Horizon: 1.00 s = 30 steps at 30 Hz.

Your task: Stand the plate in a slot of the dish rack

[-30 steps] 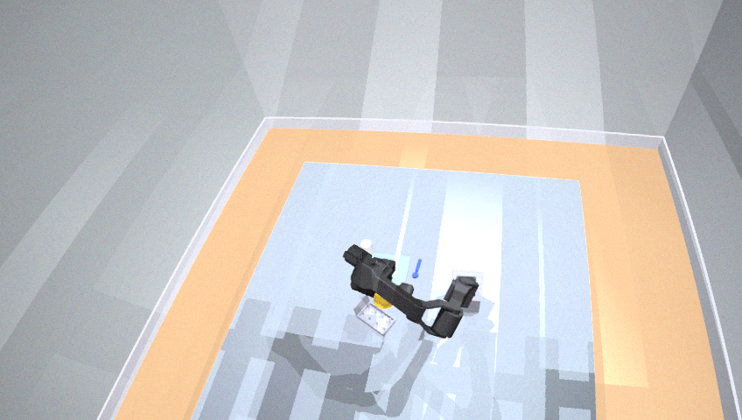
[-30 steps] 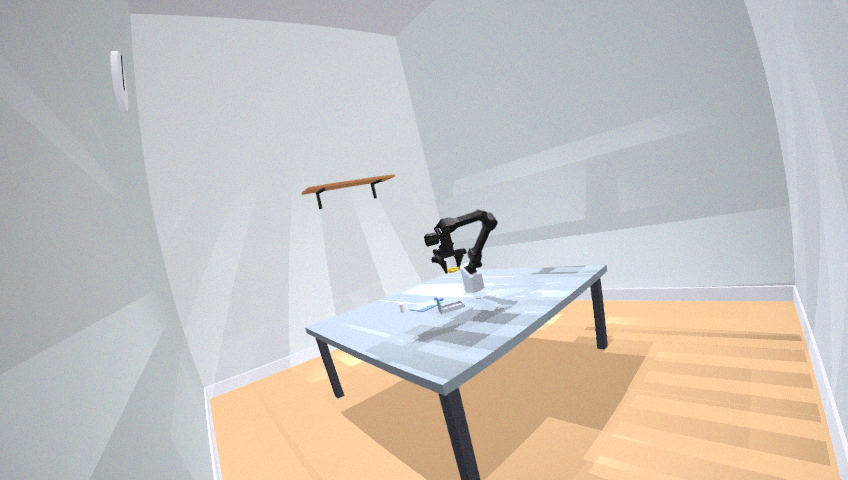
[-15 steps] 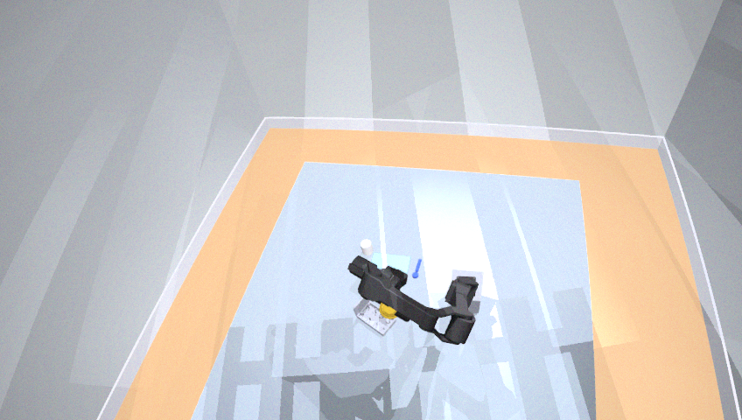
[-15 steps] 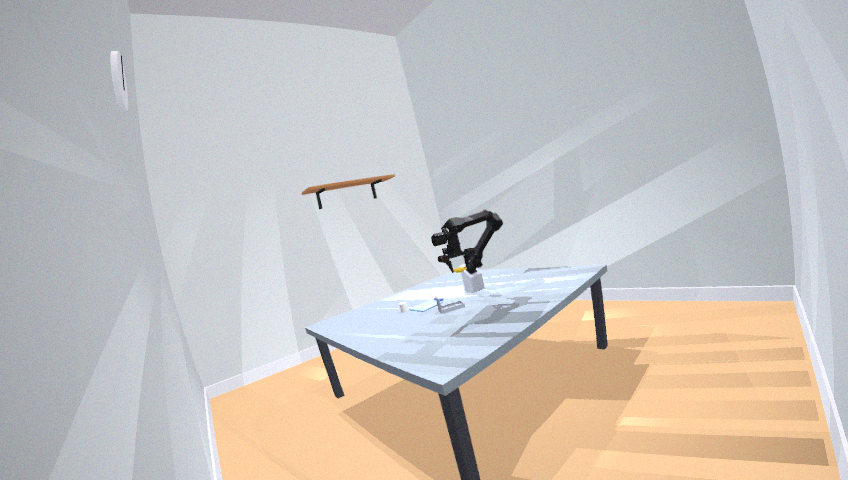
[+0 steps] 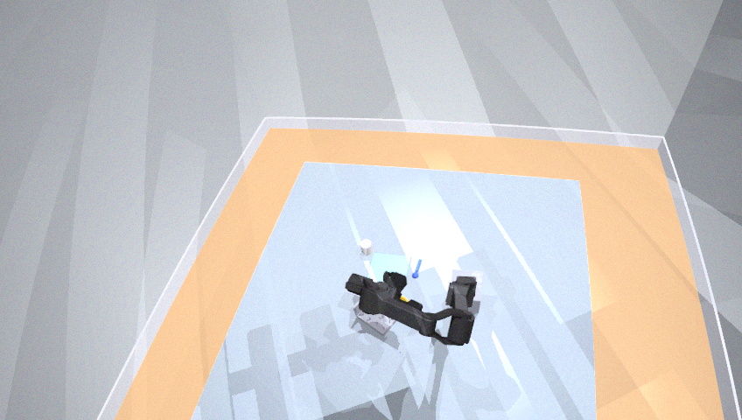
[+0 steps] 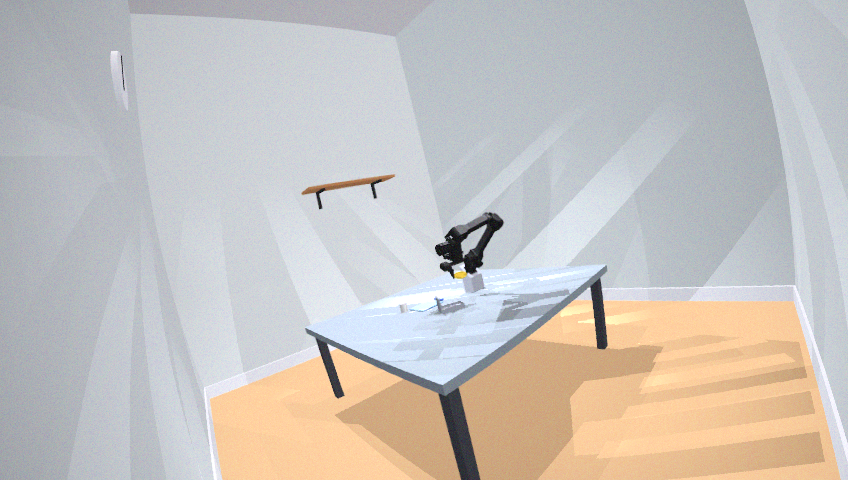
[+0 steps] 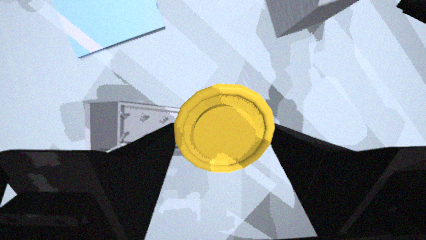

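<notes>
The yellow plate (image 5: pixel 403 298) (image 6: pixel 460 275) (image 7: pixel 225 131) is held in the air, well above the table. My gripper (image 6: pixel 459 274) (image 7: pixel 222 128) is shut on opposite sides of its rim. The plate lies roughly level, its face toward the wrist camera. The grey dish rack (image 5: pixel 375 320) (image 6: pixel 439 305) (image 7: pixel 145 124) stands on the table, with an upright wall at one end and short pegs inside. In the wrist view it shows below and left of the plate, partly hidden by the plate and the left finger. In the top view the arm covers part of the rack and most of the plate.
A light blue mat (image 5: pixel 390 262) (image 6: pixel 423 307) (image 7: pixel 115 25) lies near the rack. A white cup (image 5: pixel 366 247) (image 6: pixel 403 308) stands beside the mat. A blue spoon-like utensil (image 5: pixel 416 268) lies on the mat's other side. The arm's grey base block (image 6: pixel 473 282) (image 7: pixel 310 15) stands behind the rack.
</notes>
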Motion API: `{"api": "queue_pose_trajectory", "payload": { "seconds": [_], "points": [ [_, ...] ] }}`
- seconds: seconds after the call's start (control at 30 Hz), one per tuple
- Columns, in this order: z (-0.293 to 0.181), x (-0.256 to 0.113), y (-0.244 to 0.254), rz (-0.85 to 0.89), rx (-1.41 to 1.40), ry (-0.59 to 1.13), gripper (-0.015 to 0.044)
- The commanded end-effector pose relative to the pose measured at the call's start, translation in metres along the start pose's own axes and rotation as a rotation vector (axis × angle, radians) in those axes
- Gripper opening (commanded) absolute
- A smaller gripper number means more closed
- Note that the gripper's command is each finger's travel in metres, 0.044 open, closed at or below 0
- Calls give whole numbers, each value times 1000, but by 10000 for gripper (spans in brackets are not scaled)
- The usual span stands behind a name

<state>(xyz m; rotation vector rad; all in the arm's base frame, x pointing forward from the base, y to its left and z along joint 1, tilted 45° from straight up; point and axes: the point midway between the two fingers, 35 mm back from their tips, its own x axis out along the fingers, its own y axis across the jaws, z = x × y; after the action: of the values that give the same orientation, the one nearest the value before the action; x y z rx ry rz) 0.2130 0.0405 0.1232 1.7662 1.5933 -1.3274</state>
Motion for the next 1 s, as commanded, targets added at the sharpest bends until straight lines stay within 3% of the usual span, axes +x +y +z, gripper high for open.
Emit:
{"api": "queue_pose_trajectory", "payload": {
  "seconds": [0.0, 0.97],
  "points": [
    [6, 13, 0, 1, -44, -103, 0],
    [22, 68, 14, 188, -368, -666, 0]
  ]
}}
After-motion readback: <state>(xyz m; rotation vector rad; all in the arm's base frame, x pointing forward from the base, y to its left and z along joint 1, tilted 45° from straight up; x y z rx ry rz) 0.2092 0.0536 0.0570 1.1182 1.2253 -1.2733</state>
